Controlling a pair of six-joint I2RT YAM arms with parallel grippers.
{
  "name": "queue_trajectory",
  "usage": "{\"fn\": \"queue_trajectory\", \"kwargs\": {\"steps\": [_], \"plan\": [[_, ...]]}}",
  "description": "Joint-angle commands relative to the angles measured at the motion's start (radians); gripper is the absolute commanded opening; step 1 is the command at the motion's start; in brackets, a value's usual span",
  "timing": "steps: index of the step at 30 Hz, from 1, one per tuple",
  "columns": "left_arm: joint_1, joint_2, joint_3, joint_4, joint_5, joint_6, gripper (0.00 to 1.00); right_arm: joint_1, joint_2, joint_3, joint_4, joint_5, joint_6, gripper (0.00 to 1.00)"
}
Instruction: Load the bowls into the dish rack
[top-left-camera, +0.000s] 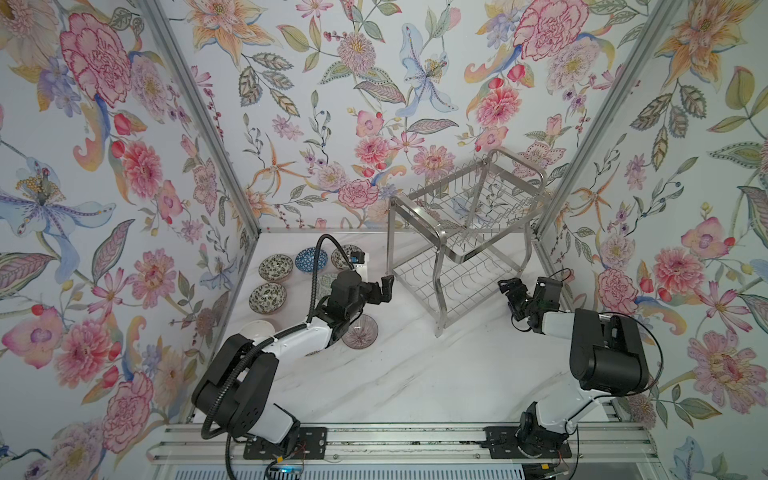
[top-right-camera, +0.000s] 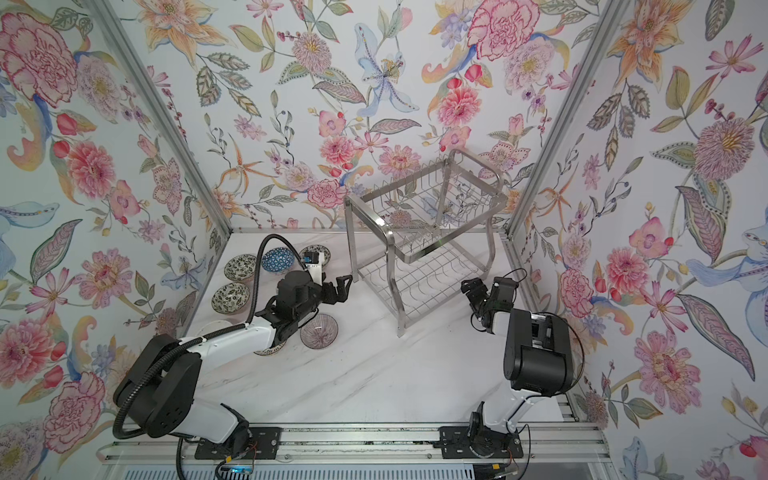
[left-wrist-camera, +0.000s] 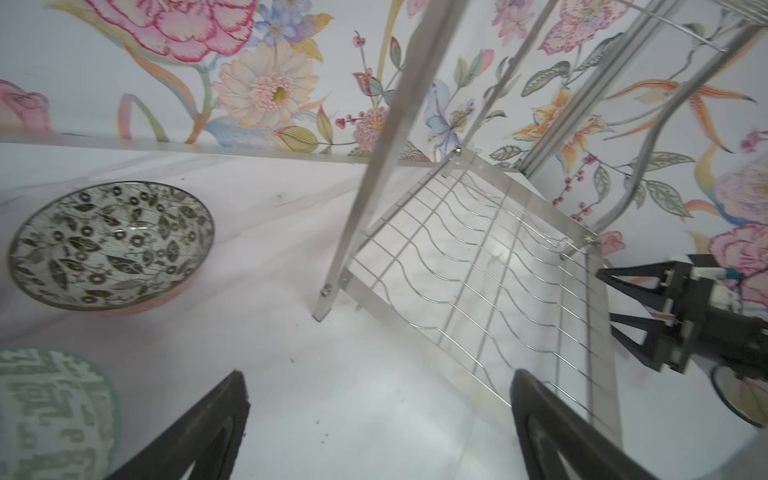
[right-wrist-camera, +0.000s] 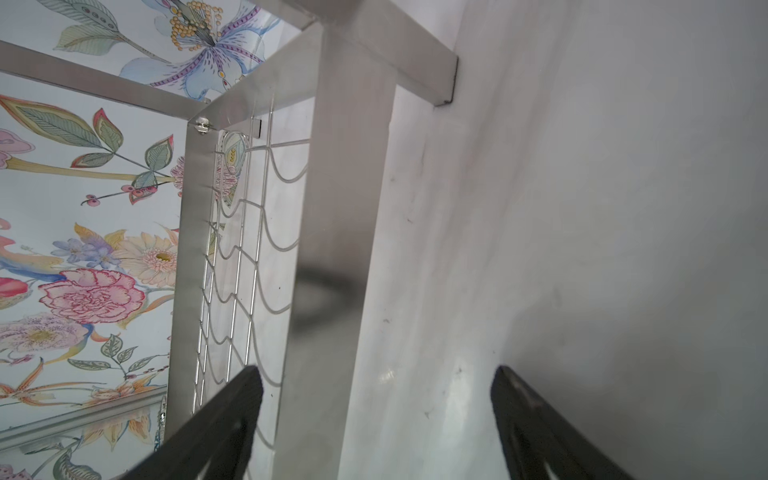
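The white marbled worktop (top-left-camera: 415, 374) carries everything. Nearest, on the left side, a white bowl (top-left-camera: 258, 330) and a purple bowl (top-left-camera: 360, 332) sit on either side of the left arm (top-left-camera: 291, 336), which covers part of each.

Just beyond them the left hand (top-left-camera: 384, 289) hangs with its fingers spread wide and nothing between them, just short of the dish rack's left leg. Across the worktop the right hand (top-left-camera: 510, 297) is also spread wide and holds nothing. It points at the right edge of the rack's lower tier, close to a flat steel bar.

Farther back on the left, a green bowl (left-wrist-camera: 54, 411) lies by the left wrist. Past it come a black-and-white bowl (top-left-camera: 268, 297) and a second one (top-left-camera: 276, 267), then a blue bowl (top-left-camera: 311, 258) and a third black-and-white one (left-wrist-camera: 110, 245).

The dish rack (top-left-camera: 390, 232) stands upright at the back right, turned at an angle, near the flowered wall (top-left-camera: 374, 83). Every bowl in view sits on the worktop to its left.
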Motion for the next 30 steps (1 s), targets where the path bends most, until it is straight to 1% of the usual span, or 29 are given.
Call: {"fn": "queue_trajectory", "kwargs": {"steps": [1, 6, 8, 17, 20, 24, 25, 26, 27, 30], "plan": [[-0.092, -0.006, -0.036, 0.100, -0.007, -0.060, 0.99, -0.005, 0.044, 0.038, 0.072, -0.033, 0.005, 0.86], [-0.171, 0.036, -0.046, 0.237, -0.001, -0.128, 0.99, -0.016, 0.098, 0.061, 0.131, -0.052, 0.030, 0.83], [-0.198, 0.057, -0.033, 0.278, 0.002, -0.148, 0.99, -0.018, 0.113, 0.070, 0.151, -0.055, 0.039, 0.80], [-0.308, 0.189, 0.061, 0.389, 0.040, -0.187, 0.99, -0.023, 0.169, 0.097, 0.215, -0.063, 0.079, 0.69], [-0.324, 0.215, 0.081, 0.392, 0.010, -0.186, 0.99, -0.023, 0.179, 0.099, 0.233, -0.063, 0.084, 0.64], [-0.323, 0.255, 0.113, 0.398, -0.067, -0.198, 0.98, -0.022, 0.193, 0.098, 0.247, -0.057, 0.092, 0.55], [-0.320, 0.272, 0.129, 0.408, -0.067, -0.199, 0.93, -0.022, 0.199, 0.097, 0.254, -0.058, 0.098, 0.54], [-0.316, 0.289, 0.147, 0.415, -0.057, -0.200, 0.91, -0.022, 0.203, 0.097, 0.262, -0.058, 0.105, 0.52], [-0.314, 0.308, 0.171, 0.414, -0.047, -0.203, 0.86, -0.022, 0.209, 0.095, 0.275, -0.061, 0.111, 0.49], [-0.310, 0.350, 0.234, 0.390, -0.024, -0.199, 0.62, -0.022, 0.213, 0.083, 0.300, -0.065, 0.128, 0.44]]}}
